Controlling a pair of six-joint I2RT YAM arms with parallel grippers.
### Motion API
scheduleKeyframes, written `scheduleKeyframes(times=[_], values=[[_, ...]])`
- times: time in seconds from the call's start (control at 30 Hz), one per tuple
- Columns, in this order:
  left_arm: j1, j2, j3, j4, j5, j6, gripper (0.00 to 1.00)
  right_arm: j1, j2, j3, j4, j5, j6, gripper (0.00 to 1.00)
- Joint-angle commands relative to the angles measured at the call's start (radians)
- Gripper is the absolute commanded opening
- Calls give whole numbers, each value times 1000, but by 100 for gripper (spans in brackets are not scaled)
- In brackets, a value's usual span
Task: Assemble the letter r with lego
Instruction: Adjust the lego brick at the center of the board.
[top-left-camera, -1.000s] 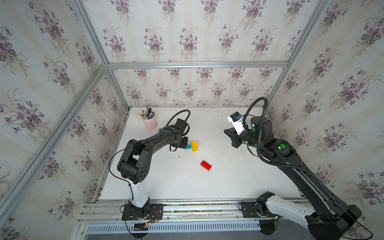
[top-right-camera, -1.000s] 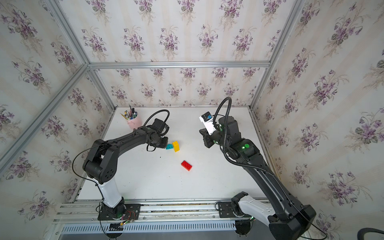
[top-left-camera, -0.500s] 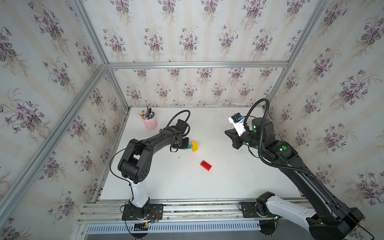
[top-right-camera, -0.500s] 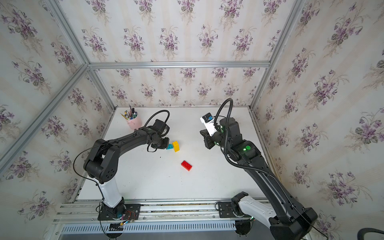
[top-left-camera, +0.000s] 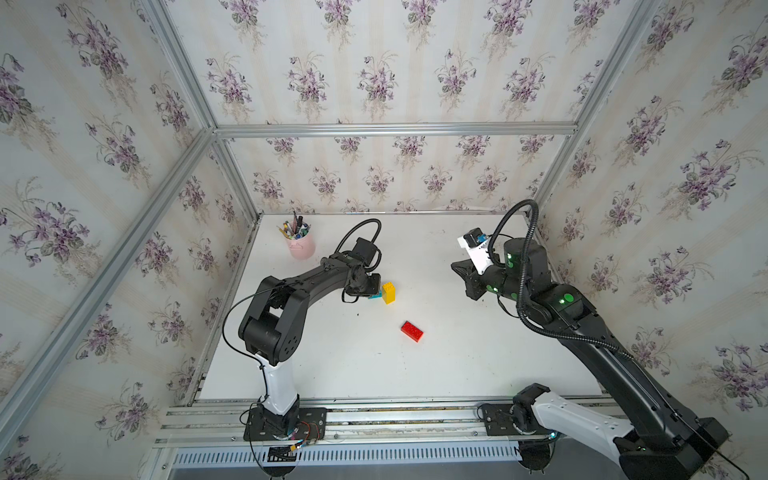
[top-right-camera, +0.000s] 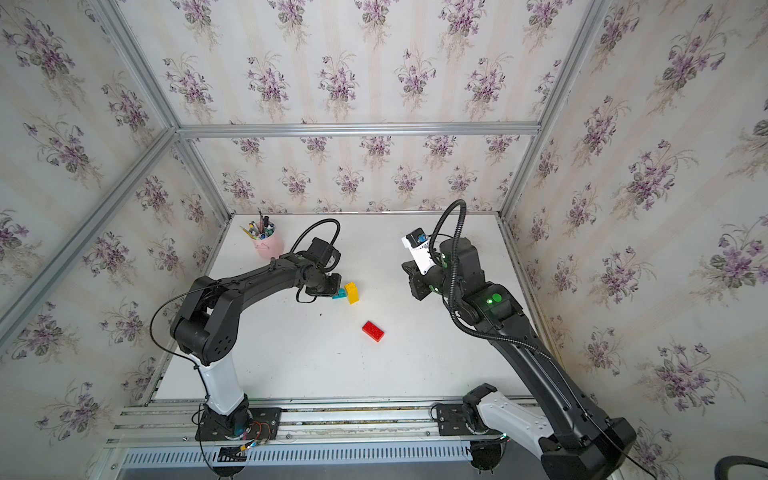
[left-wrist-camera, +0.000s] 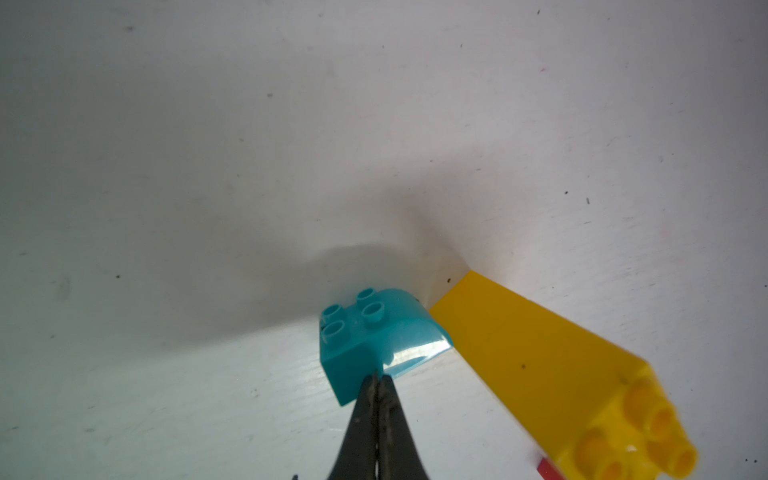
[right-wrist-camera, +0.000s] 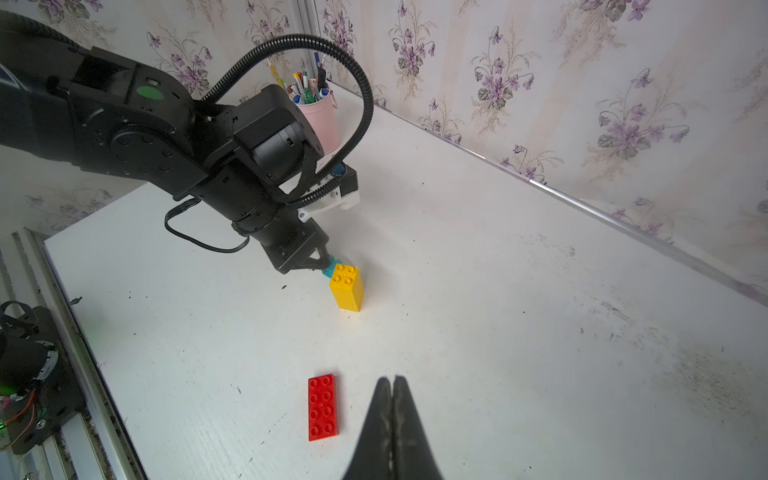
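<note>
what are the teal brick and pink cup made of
Teal brick: looks like glossy moulded plastic, going by the bright glare on its curved side and crisp studs. Pink cup: smooth, dull-sheened; painted metal or plastic, cannot tell which.

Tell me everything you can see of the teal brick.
The teal brick is small glossy plastic, with four studs on a flat top and one side curving down. It sits studs-up on the white table, curved side beside the base of the yellow stack. The left gripper, shut, appears to touch its edge.
</note>
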Motion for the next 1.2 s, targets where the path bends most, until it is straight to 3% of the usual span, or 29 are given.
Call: scheduleKeyframes(times=[0.0, 0.4, 0.7, 1.17], values=[[-1, -4, -16, 21, 7, -9, 6, 1, -11, -3, -1, 6, 4, 6], [-2, -22, -69, 43, 2, -28, 5, 2, -12, -2, -4, 4, 4, 6], [-2, -142, -110, 130, 32, -56, 7, 1, -10, -4, -2, 7, 4, 6], [-2, -36, -29, 99, -16, -67, 6, 1, -40, -26, -4, 18, 3, 6]])
